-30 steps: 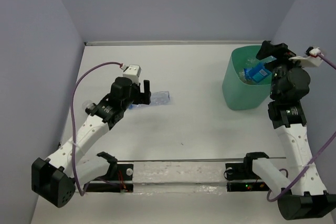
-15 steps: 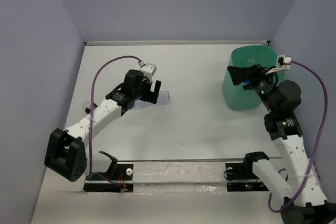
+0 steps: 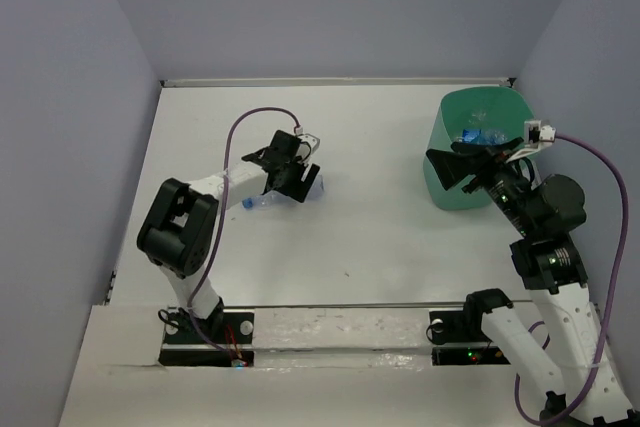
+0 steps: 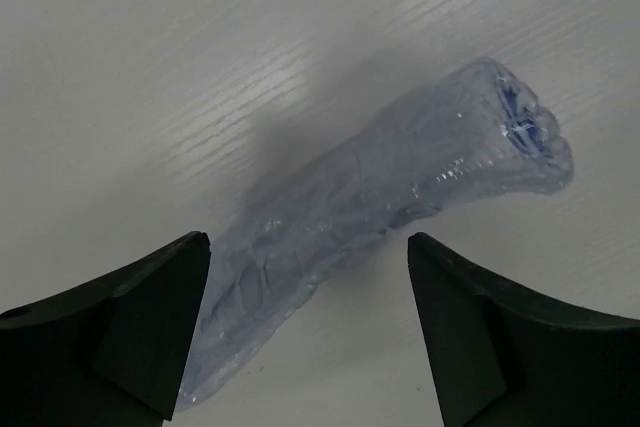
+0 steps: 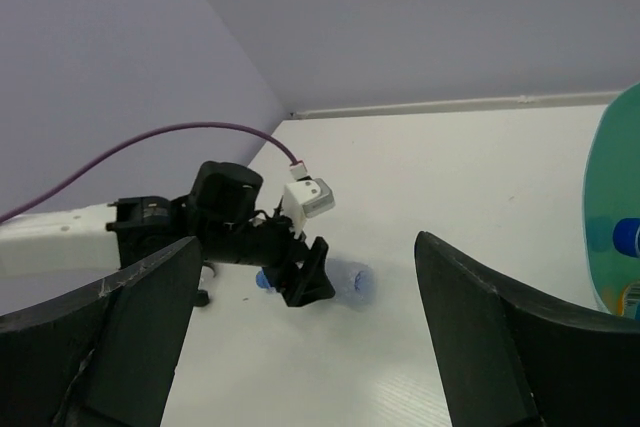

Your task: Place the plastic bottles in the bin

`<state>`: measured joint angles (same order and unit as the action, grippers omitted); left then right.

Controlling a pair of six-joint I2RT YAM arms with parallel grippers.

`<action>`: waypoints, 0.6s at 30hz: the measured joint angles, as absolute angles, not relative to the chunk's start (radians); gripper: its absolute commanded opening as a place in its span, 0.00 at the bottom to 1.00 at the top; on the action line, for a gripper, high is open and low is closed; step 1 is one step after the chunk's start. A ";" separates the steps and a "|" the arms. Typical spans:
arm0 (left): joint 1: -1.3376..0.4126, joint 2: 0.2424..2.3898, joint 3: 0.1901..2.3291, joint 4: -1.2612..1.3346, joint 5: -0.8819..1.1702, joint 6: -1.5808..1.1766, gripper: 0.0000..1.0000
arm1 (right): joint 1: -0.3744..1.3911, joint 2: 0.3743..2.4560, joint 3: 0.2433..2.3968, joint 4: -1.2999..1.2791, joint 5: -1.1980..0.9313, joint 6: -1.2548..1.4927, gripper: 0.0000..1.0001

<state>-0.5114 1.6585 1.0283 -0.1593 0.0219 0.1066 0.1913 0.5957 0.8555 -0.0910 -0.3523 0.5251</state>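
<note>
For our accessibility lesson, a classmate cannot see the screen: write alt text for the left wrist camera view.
A clear, crumpled plastic bottle lies on its side on a white table, running diagonally from lower left to upper right. The left tool hangs over it, open, with its two black fingers on either side of the bottle's lower end.

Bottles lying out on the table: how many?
2: a bottle lies on its side below the left gripper, and another is further left, behind the left arm. More bottles sit inside the bin, mostly hidden.

Clear crumpled bottle (image 4: 380, 187) lies on its side on the counter (image 3: 380, 227), left of centre. Teal bin (image 3: 440, 169) upright, far right, blue-labelled bottles (image 3: 478, 135) inside.
</note>
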 measured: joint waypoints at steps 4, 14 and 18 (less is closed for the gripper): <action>-0.511 1.770 1.081 -0.178 0.000 0.107 0.38 | 0.192 0.596 0.855 -0.101 -0.378 0.524 0.91; -0.540 1.686 1.074 -0.210 -0.020 0.087 0.15 | 0.193 0.647 0.811 -0.095 -0.442 0.532 0.90; -0.552 1.538 1.050 -0.205 0.062 0.054 0.15 | 0.251 0.709 0.797 -0.070 -0.454 0.548 0.93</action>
<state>-0.5518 1.5379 1.0500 -0.2047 0.0624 0.0540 0.2508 0.7086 0.7967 -0.0704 -0.4538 0.5484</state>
